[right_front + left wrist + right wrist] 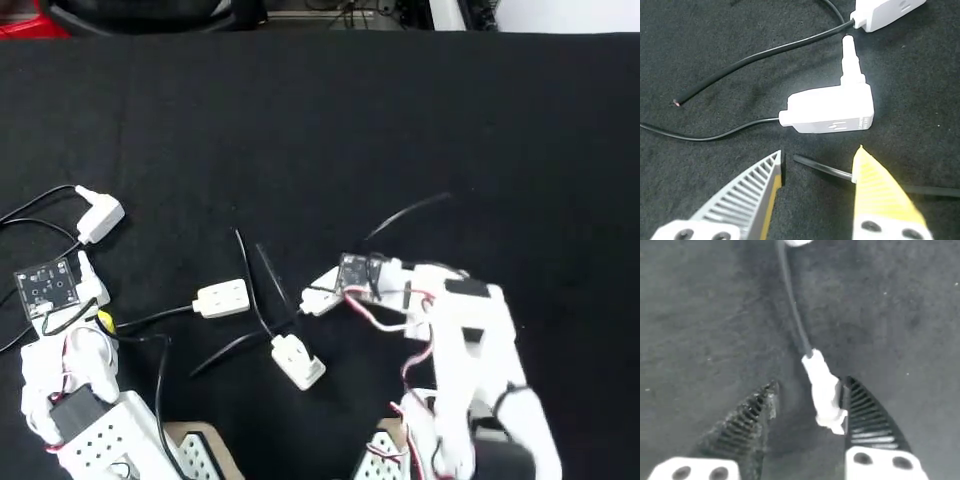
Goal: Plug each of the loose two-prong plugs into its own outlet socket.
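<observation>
Right pincer (810,384) astride white plug (824,390)

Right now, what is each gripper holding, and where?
Nothing is held: left gripper open before the angled plug; right gripper open, a small plug touching one finger.

On the black cloth counter (300,130), a white angled plastic plug (98,215) lies far left, just ahead of the left gripper (820,150). A white plastic outlet socket (222,298) lies near the middle. A second white outlet socket (298,362) lies right of it, nearer the front. A small white plastic plug (824,392) sits between the right gripper's (810,382) jaws, touching one.
</observation>
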You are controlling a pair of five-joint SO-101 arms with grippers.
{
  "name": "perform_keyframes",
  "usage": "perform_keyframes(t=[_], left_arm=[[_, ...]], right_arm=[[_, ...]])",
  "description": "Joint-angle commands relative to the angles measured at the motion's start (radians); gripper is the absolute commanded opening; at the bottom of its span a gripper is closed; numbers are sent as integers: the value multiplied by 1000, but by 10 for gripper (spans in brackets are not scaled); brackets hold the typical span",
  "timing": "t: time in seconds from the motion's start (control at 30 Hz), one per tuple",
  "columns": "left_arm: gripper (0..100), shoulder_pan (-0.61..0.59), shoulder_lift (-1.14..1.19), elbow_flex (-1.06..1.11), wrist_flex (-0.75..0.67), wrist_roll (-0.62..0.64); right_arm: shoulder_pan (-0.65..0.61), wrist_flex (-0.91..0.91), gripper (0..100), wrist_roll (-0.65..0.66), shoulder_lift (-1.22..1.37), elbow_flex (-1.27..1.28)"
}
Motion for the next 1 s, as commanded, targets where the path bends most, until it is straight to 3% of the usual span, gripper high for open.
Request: perform_keyframes(t=[0.0,0.17,0.27,0.47,0.57,0.77,0.97], left_arm=[[227,8,0,19,15,-5],[227,8,0,19,14,-5],[227,8,0,19,14,-5],[227,8,0,19,14,-5],[227,8,0,19,14,-5],[227,8,0,19,14,-5],[227,8,0,19,14,-5]], right_arm=[[25,5,131,5,101,-59],[26,-49,106,5,128,-70],[28,-71,8,5,127,-71],[26,41,13,-12,127,-171],[9,227,13,-126,125,-309],[-58,551,12,-542,125,-630],[-61,825,11,-684,108,-845]])
